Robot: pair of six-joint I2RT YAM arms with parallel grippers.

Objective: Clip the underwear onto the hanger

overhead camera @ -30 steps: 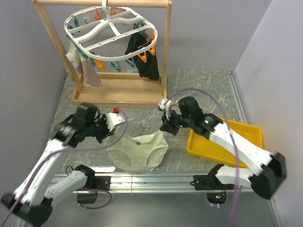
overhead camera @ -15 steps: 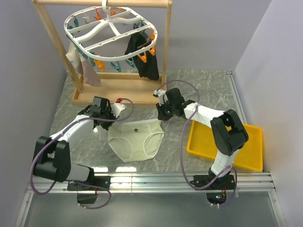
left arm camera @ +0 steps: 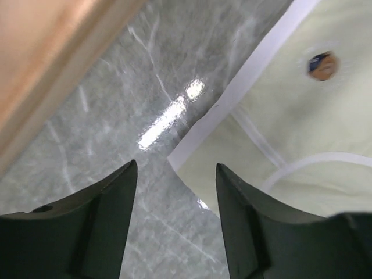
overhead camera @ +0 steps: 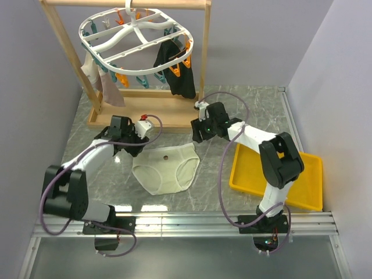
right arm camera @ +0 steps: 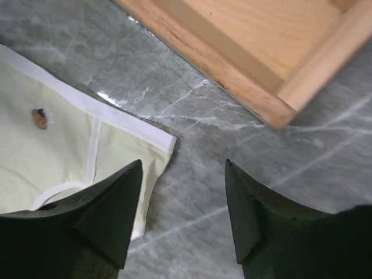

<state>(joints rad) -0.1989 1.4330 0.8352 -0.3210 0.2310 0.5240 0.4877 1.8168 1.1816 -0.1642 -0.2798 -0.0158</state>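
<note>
- A grey marbled table [overhead camera: 256, 110] sits between pale lilac walls. At its back a wooden rack [overhead camera: 145, 119] carries the hanger [overhead camera: 136, 35], its base close to both grippers.
- The left gripper [left arm camera: 176, 164] hovers low over the left waistband corner, jaws apart and holding nothing.
- The underwear [overhead camera: 165, 171] lies flat on the table, with its waistband toward the rack and spanning the two grippers.
- The right gripper [right arm camera: 183, 163] hangs over the right corner, jaws likewise apart and empty.
- The step in hand looks like releasing and backing away. Each gripper should draw away from its corner, leaving the underwear flat on the table.
</note>
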